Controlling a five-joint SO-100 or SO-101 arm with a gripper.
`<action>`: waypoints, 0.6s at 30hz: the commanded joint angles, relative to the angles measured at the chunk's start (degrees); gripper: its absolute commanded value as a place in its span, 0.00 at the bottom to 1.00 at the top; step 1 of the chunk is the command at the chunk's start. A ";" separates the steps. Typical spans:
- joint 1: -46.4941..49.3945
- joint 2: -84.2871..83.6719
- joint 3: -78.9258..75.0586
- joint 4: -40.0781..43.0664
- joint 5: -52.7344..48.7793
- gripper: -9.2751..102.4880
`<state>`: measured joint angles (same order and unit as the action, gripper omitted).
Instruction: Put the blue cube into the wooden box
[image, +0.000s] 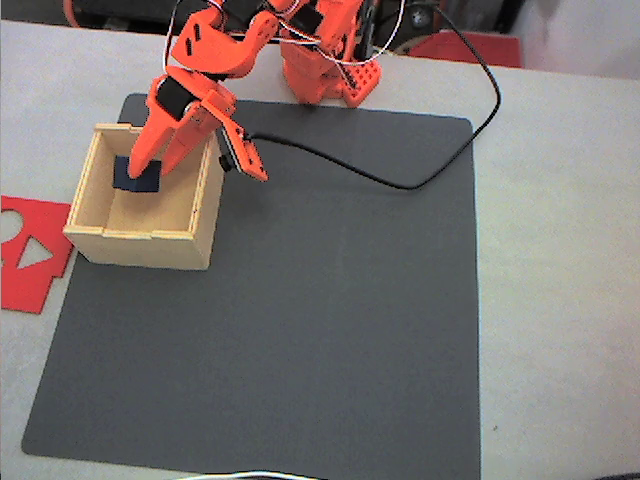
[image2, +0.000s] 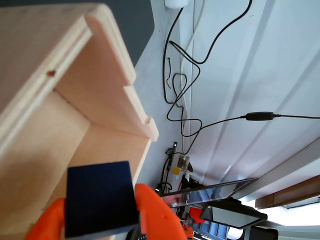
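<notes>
Orange tool (image2: 100, 220) fingers clamp the blue cube (image2: 101, 199) on both sides, holding it inside the wooden box (image: 190, 215), apparently well above its floor, on the dark mat (image: 330, 330).

**Orange printed arm, quick look**

The bright orange plastic robot arm (image: 215, 60) has chunky printed shells with black servo blocks set at the joints; its orange base (image: 330, 70) has a perforated foot; white and red wires loop over the top; a long black cable (image: 440, 150) trails off; the orange two-finger gripper (image: 150, 165) tapers to points.
</notes>
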<state>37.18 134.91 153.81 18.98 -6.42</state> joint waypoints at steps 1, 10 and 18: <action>-0.70 0.53 -0.18 -1.05 -0.26 0.18; -0.79 2.29 -0.18 -1.05 -0.18 0.26; -1.23 5.27 -0.09 -0.88 0.09 0.20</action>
<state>36.83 137.37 153.98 18.63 -6.42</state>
